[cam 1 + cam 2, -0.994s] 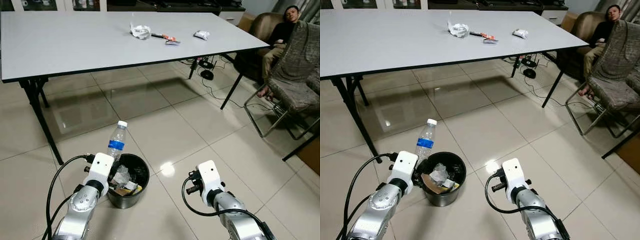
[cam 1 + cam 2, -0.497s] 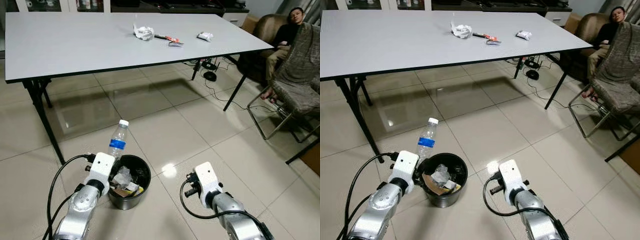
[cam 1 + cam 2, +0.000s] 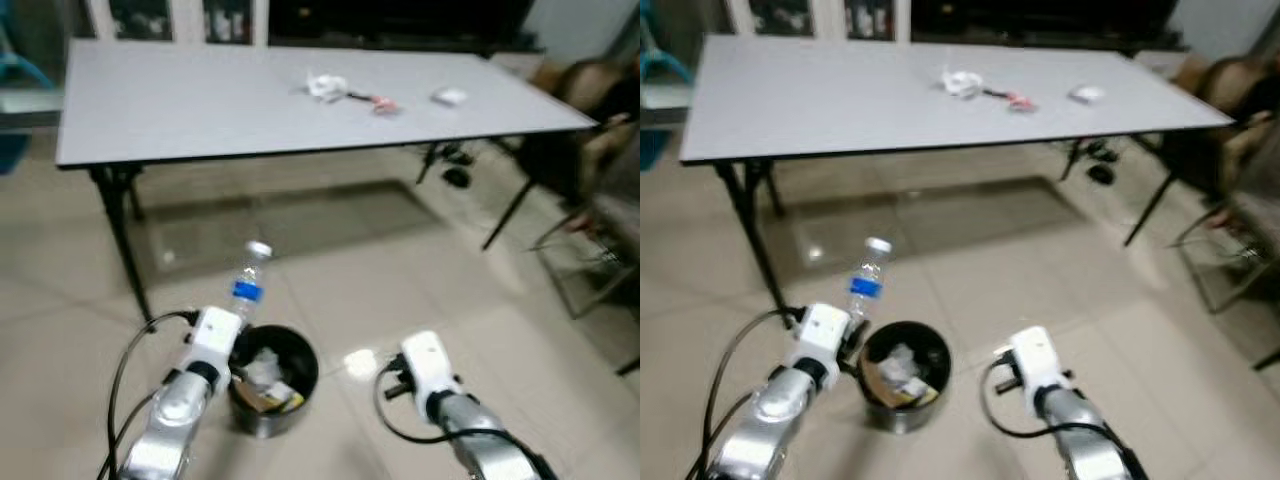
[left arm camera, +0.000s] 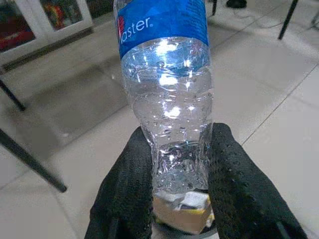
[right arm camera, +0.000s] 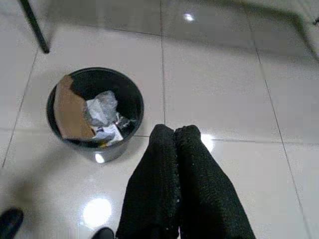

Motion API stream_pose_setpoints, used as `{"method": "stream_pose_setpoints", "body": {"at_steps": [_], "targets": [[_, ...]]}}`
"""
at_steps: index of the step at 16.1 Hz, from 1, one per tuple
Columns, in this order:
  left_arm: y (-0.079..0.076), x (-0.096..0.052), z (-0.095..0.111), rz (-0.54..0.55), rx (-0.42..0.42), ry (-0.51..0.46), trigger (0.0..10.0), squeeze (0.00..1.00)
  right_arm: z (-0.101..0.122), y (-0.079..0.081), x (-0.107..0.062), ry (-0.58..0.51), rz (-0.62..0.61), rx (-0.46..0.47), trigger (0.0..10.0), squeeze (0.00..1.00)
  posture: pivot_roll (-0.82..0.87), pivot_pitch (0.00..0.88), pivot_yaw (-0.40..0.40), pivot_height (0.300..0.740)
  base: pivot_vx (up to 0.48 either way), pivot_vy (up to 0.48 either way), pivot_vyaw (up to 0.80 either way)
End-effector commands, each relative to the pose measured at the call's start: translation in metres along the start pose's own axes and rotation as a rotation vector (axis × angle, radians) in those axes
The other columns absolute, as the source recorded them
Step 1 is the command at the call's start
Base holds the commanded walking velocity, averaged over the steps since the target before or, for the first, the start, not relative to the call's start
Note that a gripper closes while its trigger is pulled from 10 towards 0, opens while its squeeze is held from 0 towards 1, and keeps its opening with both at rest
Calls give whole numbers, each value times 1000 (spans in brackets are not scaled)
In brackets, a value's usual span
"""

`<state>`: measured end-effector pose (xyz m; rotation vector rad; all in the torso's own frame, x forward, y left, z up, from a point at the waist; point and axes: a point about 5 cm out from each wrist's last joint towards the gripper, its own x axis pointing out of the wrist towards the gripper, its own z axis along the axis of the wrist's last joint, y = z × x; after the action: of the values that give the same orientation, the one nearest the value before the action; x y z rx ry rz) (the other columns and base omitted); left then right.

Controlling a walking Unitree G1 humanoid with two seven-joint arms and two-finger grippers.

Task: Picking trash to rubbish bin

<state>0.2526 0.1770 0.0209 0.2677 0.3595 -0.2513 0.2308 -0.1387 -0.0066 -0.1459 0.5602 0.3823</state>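
A clear plastic water bottle with a blue label and white cap stands upright in my left gripper, whose black fingers are shut on its lower body. It hangs over the near-left rim of a black rubbish bin on the floor, which holds cardboard and crumpled wrappers. My right gripper is shut and empty, low over the tiles to the right of the bin. On the grey table lie a crumpled white wrapper, a small red-and-dark packet and a white packet.
Black table legs stand left of the bin, and another leg is at the right. A chair and a seated person are at the far right, blurred. Cables lie under the table's far side. Open tiled floor surrounds the bin.
The camera has shifted and the picture is now blurred; the table sits further right and lower in view. The bottle stays held over the bin's left rim. The right gripper stays shut.
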Motion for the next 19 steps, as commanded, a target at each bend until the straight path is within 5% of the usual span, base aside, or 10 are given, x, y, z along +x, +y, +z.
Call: {"method": "stream_pose_setpoints", "body": {"at_steps": [1,8,11,15,19], "targets": [[9,-2,0,18,13,-1,10000,0,8,2,2,-21,-4,7,10000,0,25,37,-143,740,405,0,0],[7,0,-2,-17,44,16,10000,0,-1,2,0,9,-33,33,10000,0,16,38,-122,740,393,0,-185],[4,2,-16,-57,93,98,10000,0,-3,3,-2,14,-29,31,10000,0,10,41,-118,740,0,0,0],[3,10,-35,-161,128,272,10000,0,-4,12,-16,47,163,-102,10000,0,-24,59,-112,740,0,0,0],[-10,20,-36,-253,177,289,10000,0,-5,15,-29,68,294,-132,10000,0,-48,67,-119,740,0,0,0]]}}
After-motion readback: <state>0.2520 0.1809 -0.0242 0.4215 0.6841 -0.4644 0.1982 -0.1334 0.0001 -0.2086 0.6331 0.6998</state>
